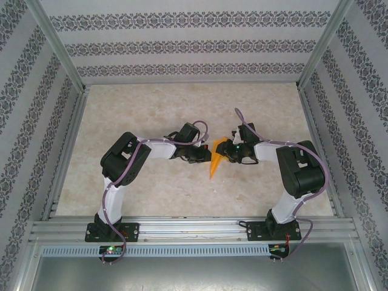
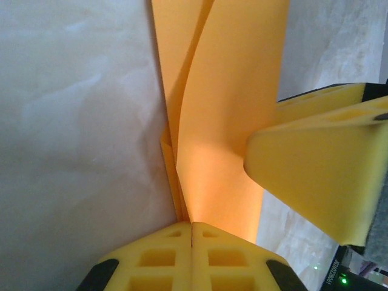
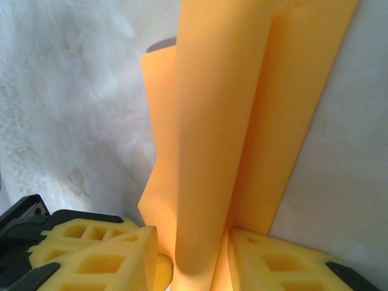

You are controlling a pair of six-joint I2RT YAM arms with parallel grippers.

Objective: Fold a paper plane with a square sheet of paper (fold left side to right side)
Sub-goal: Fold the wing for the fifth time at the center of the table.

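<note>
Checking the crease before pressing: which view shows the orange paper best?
Right wrist: orange paper up close, its layers bowed, not flat. Left wrist shows one edge in the left gripper; top external, a small wedge.

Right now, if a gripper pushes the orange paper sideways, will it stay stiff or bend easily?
Probably floppy: the paper curves in loose layers. Likely very light, as the left gripper holds it by one pinched edge. Its creases may add slight stiffness lengthwise.
</note>
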